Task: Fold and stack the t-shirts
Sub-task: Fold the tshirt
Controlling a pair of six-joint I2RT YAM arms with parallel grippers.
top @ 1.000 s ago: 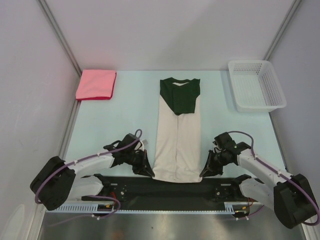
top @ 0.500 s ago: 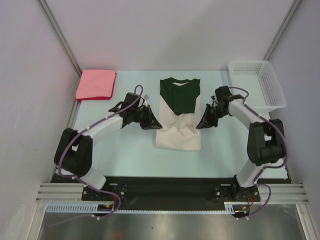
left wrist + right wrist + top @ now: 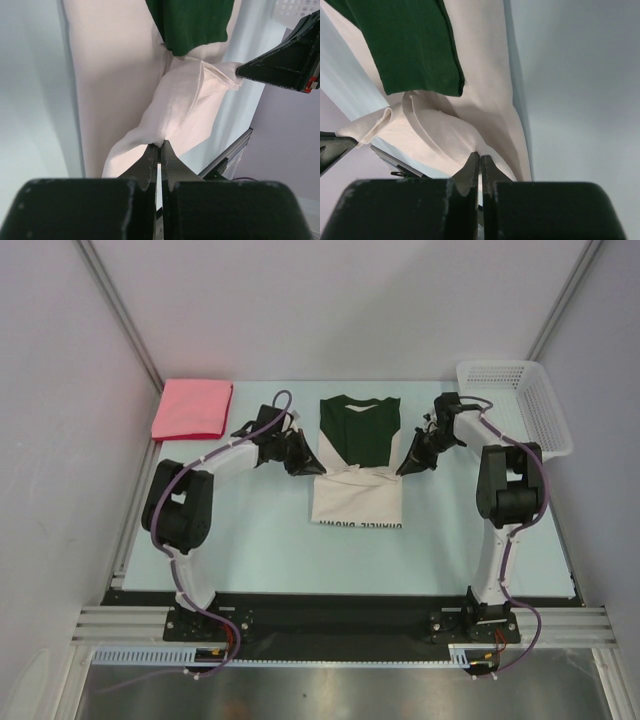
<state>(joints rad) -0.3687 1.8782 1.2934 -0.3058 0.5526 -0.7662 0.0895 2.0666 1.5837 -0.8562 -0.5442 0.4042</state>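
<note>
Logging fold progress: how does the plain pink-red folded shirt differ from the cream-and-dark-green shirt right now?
The pink-red shirt is one colour; the cream-and-green shirt is two-tone. Pink-red lies in a flat square; cream-and-green is half-folded, bunched midway. Pink-red is untouched; the left gripper and right gripper pinch cream-and-green. Both lie on the table.

Between left claw (image 3: 311,469) and right claw (image 3: 402,469): cream-and-green shirt (image 3: 357,498), spread flat, sides folded in, dark green part just to the far side of both claws. Cream lower half doubled back over the body, hem pinched at its two corners, one in each closed claw, cloth a little bunched in between. Black lettering along the fold edge, near side of the claws. Well apart, to the far left of the left claw: pink shirt (image 3: 192,408), folded square, lying flat.
</note>
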